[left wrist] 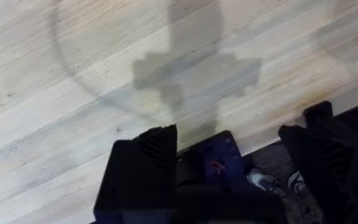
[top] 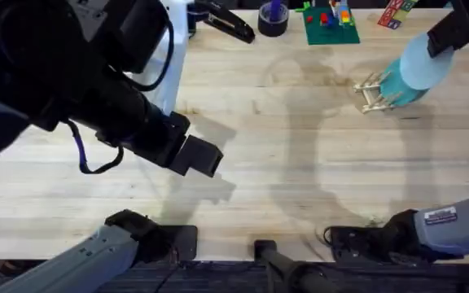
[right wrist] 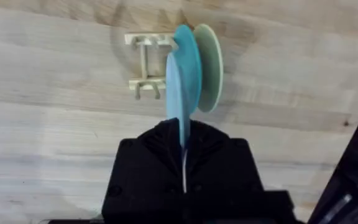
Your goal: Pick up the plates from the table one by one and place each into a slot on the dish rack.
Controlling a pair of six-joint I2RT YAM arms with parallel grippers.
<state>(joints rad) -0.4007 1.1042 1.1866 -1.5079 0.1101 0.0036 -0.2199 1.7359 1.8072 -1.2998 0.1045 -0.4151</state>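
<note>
At the far right of the table (top: 243,163), the right gripper (right wrist: 183,146) is clamped on the rim of a light blue plate (right wrist: 174,93), holding it on edge just over the dish rack (right wrist: 146,66). The plate is thin, round, plain and matte, seen almost edge-on from the wrist. Beside it, 2 more plates stand upright in the rack: a teal plate (right wrist: 190,59) right against the light blue one, and a pale cream plate (right wrist: 211,68) behind that. The rack is a small frame of pale wooden sticks, its free pegs sticking out on the side away from the plates. In the overhead view the left gripper (top: 195,155) hangs above bare planks at the left, its fingers (left wrist: 143,163) spread apart and holding nothing.
</note>
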